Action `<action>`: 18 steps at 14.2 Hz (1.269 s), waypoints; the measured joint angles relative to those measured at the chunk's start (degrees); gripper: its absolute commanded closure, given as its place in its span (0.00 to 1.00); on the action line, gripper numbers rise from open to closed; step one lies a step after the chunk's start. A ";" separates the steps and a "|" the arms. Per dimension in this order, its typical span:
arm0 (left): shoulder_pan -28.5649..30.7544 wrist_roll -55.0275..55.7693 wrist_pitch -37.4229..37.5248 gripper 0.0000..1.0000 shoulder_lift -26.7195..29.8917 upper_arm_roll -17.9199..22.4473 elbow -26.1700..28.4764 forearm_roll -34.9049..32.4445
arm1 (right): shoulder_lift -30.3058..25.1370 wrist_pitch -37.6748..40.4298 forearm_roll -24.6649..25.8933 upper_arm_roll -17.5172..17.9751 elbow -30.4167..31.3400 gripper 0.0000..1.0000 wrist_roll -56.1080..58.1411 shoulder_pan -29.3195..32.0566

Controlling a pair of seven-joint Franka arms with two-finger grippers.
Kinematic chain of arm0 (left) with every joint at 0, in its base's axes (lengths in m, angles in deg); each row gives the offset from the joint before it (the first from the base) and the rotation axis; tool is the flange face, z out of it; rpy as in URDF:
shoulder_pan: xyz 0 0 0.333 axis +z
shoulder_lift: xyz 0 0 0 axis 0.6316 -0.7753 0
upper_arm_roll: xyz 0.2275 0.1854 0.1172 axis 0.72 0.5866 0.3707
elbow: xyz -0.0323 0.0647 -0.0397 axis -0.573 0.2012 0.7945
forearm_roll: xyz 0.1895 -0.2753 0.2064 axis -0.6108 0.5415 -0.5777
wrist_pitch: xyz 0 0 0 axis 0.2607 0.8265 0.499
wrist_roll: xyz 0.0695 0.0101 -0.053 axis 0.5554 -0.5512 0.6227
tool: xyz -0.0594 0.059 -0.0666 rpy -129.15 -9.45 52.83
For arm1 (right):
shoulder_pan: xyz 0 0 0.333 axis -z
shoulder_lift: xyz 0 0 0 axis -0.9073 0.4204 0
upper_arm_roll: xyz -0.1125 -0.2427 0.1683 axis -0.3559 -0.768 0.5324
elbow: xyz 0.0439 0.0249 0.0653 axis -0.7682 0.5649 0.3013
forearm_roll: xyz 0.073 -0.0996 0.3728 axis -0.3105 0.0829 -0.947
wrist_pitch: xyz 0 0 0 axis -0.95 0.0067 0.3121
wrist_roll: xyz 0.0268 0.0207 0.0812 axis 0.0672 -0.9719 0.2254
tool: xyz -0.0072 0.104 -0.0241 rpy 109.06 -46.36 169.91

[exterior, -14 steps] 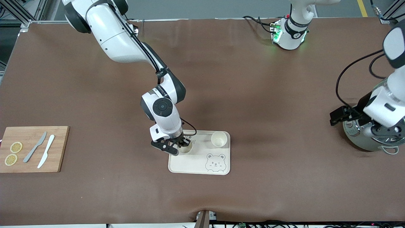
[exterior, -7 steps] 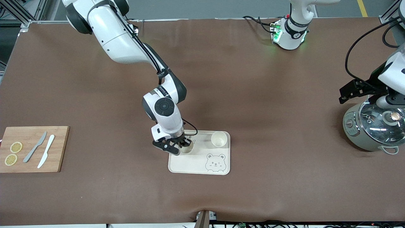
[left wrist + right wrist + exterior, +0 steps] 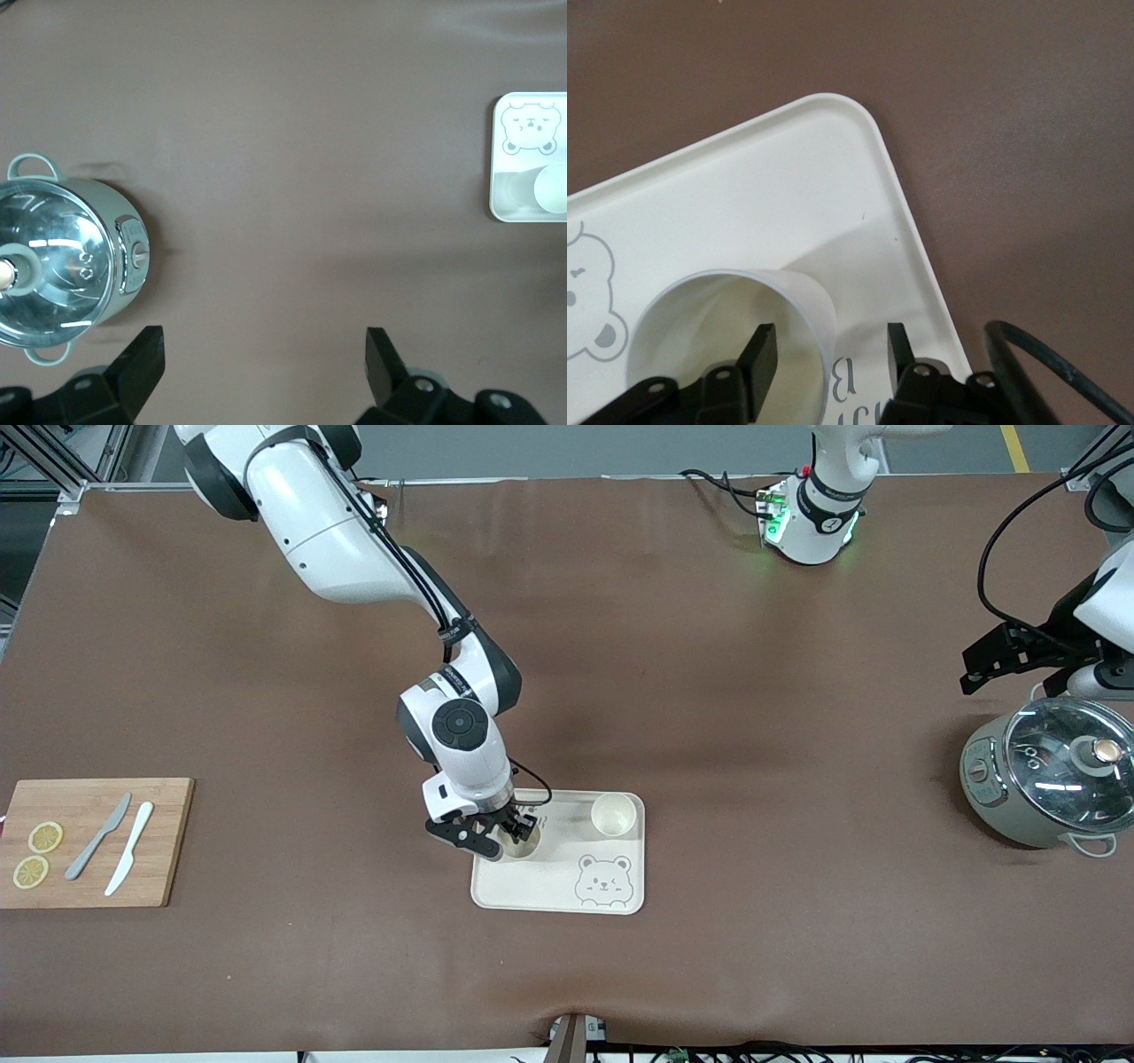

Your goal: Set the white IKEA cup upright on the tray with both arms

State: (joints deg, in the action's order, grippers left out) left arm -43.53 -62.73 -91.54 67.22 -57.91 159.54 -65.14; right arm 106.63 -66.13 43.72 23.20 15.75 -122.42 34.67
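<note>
The cream-white tray [image 3: 558,887] with a grey bear drawing lies near the middle of the table. Two white cups stand upright on it. My right gripper [image 3: 507,834] is open at one cup [image 3: 524,845]; in the right wrist view my right gripper [image 3: 829,341] has one finger inside the cup [image 3: 700,319] and one outside its wall, both apart from it. The second cup [image 3: 613,815] stands beside it toward the left arm's end. My left gripper [image 3: 1010,657] is open and empty in the air over the table beside the pot; the left wrist view shows my left gripper [image 3: 264,341] with wide jaws.
A grey-green pot [image 3: 1050,779] with a glass lid stands at the left arm's end, also in the left wrist view [image 3: 62,257]. A wooden cutting board [image 3: 89,886] with two knives and two lemon slices lies at the right arm's end.
My left gripper has moved off the pot's lid toward the robots' bases, so the lid now shows in full. My right gripper has stayed at the cup, shifting only slightly.
</note>
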 measured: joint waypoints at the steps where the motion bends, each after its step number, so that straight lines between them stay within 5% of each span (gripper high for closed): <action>1: 0.00 -0.37 0.00 0.00 0.24 0.00 0.00 0.00 | 0.00 -0.01 0.08 -0.02 -0.06 0.00 0.00 0.00; 8: 0.00 -0.74 -0.29 0.00 0.97 0.00 0.01 0.00 | -2.59 7.88 0.37 -0.34 -2.80 0.00 2.32 0.34; 18: -0.11 -2.52 -0.34 0.00 -2.02 -0.33 0.43 0.00 | -24.94 37.79 -6.61 -0.55 -3.93 0.00 23.83 9.07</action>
State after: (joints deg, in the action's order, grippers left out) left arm -43.64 -65.24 -91.88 65.20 -58.23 159.98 -65.14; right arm 81.69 -28.34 37.11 22.65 11.82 -98.59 43.74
